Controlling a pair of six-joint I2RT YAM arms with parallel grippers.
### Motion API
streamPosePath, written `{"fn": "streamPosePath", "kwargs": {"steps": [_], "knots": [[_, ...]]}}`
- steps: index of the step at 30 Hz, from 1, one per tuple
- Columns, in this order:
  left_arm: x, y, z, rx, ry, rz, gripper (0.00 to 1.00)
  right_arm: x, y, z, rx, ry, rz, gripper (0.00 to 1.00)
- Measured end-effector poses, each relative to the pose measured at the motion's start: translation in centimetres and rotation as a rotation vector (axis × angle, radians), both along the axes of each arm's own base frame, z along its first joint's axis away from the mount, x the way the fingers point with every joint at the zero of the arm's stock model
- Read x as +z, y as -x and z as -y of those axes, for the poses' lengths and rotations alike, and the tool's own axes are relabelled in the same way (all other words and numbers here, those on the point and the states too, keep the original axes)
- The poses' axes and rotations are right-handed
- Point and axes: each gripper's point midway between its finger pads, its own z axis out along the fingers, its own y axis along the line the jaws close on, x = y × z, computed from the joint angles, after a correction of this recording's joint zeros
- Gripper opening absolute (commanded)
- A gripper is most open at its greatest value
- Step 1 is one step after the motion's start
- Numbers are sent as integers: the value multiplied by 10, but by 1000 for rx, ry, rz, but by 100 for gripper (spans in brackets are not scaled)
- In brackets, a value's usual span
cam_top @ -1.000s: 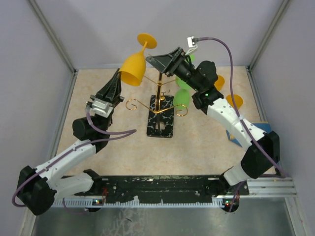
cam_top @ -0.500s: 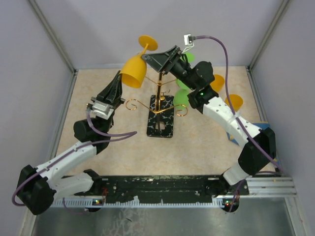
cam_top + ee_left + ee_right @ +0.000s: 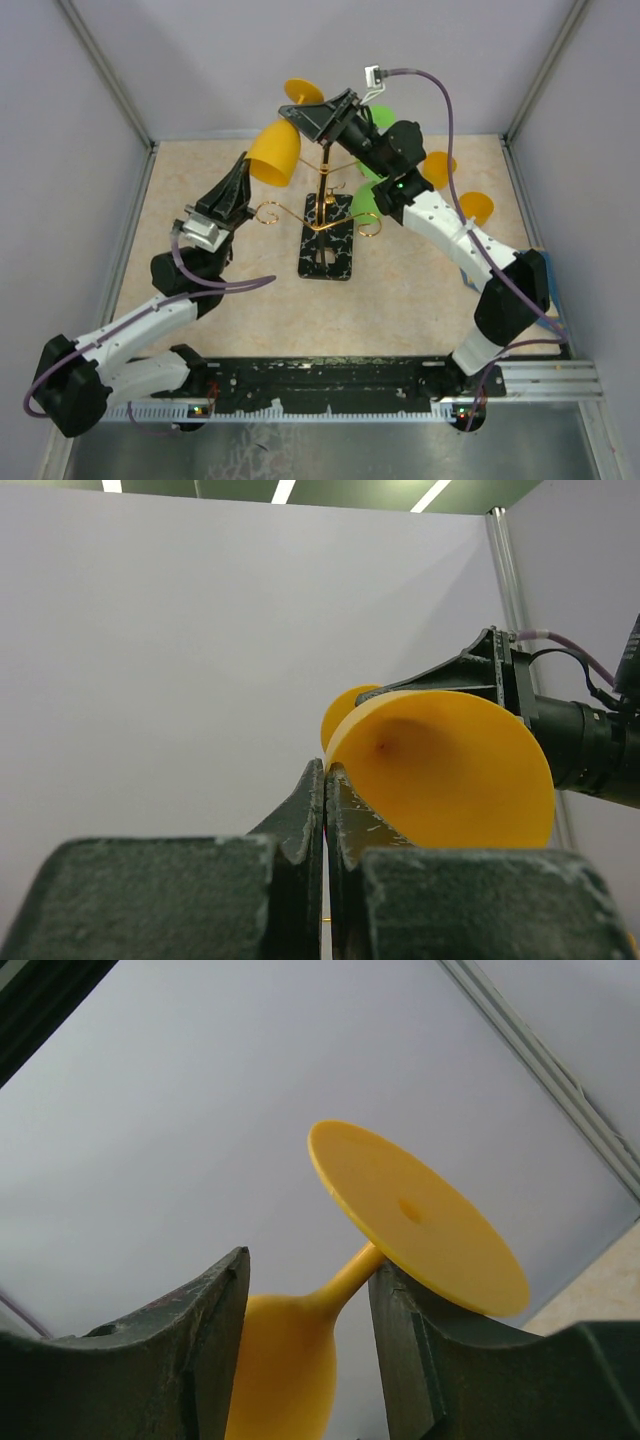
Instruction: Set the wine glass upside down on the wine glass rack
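Bare table (image 3: 410, 295) before the wine glass rack (image 3: 327, 250); green glasses (image 3: 367, 200) at its right.

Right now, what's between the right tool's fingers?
Thin stem of the yellow plastic wine glass, just under its foot; right tool not clamped on it yet. Seen in right wrist view.

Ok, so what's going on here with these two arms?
The left pincer is shut on the rim of a yellow wine glass, holding it foot-up in the air by the gold wine glass rack. The right pincer is open, its jaws either side of the stem. The glass is not on the rack yet.
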Motion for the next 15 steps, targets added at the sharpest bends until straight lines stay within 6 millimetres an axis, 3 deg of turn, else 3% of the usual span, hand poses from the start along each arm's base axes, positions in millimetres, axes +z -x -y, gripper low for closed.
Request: {"fn": "streamPosePath", "kwargs": {"steps": [15], "knots": [[-6,-7,4,10,66,5,0,6,-4,-1,-23,7,2,47]]}}
